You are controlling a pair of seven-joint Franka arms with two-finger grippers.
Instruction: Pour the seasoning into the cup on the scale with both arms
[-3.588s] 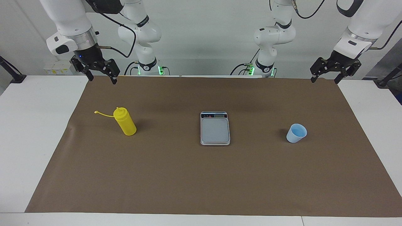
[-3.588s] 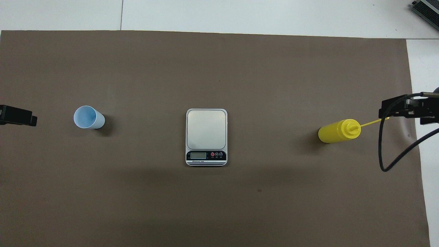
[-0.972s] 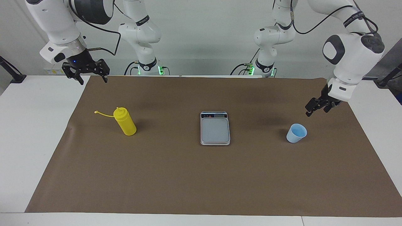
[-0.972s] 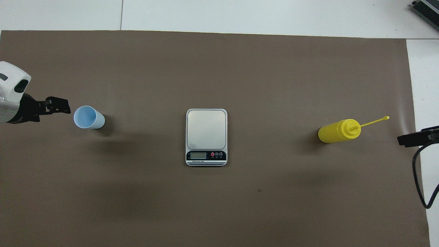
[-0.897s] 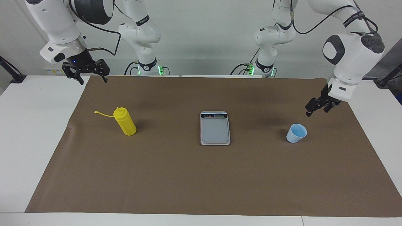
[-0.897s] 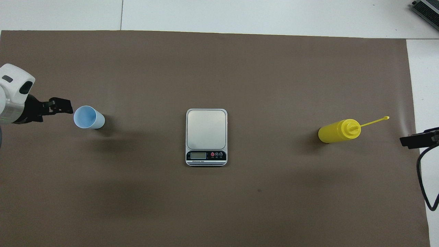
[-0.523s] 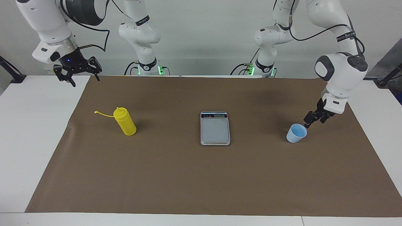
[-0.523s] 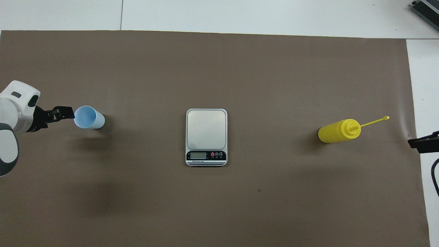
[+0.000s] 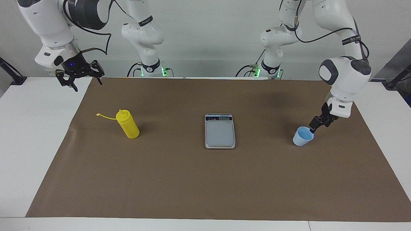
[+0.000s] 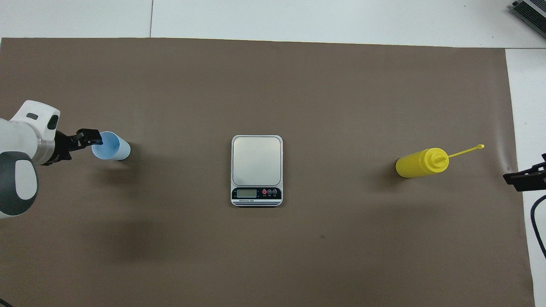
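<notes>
The light blue cup (image 9: pixel 302 137) (image 10: pixel 111 146) stands upright on the brown mat toward the left arm's end. My left gripper (image 9: pixel 314 126) (image 10: pixel 88 138) has come down to the cup's rim on the side away from the scale, open, with its tips at the rim's height. The grey scale (image 9: pixel 220 132) (image 10: pixel 256 160) lies bare at the mat's middle. The yellow seasoning bottle (image 9: pixel 128 125) (image 10: pixel 420 163) stands toward the right arm's end, its cap strand sticking out. My right gripper (image 9: pixel 86 84) (image 10: pixel 524 178) hangs open, high over the mat's edge, apart from the bottle.
A brown mat (image 9: pixel 192 183) covers most of the white table (image 9: pixel 35 134). A black cable (image 10: pixel 538 226) hangs by the right gripper. Both arm bases stand at the table's edge nearest the robots.
The left gripper has dropped and moved in from above the mat to the cup's rim. The right gripper has drifted outward toward its end of the table. Cup, scale and bottle have not moved.
</notes>
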